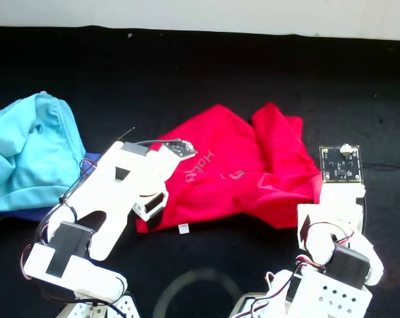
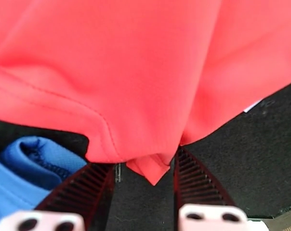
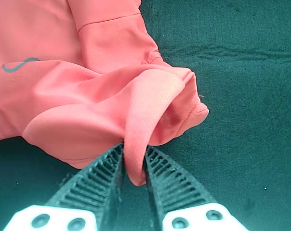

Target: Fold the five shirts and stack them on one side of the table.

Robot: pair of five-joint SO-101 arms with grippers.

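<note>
The red shirt (image 1: 240,172) lies rumpled in the middle of the black table (image 1: 187,66), not yet spread flat and with no fold made in it. We have an arm at each of its near corners, which is the hold we need to pull the cloth taut before folding.

Our right gripper (image 3: 135,154) sits at the shirt's near right edge. Its ribbed jaws are pressed together on a doubled ridge of the red fabric. The pinch is narrow and takes in only a thin pleat at the hem, so we judge it could slip under a hard pull.

Our left gripper (image 2: 145,162) is at the shirt's near left edge. Its jaws stand spread, with a pointed corner of the red cloth hanging between them. That corner is not clamped. It lies closer to one jaw, so we judge that this side has yet to close before both arms can lift or stretch the shirt together.

A small white label (image 1: 183,228) shows at the shirt's near hem, between the two arms.

To the left, just beside the left arm, a turquoise shirt (image 1: 28,152) lies bunched in a mound on top of a darker blue garment (image 2: 34,159). That side looks like the place for the pile, though neither piece appears neatly folded. With the blue cloth so near the left jaws, closing low could catch it along with the red corner.
</note>
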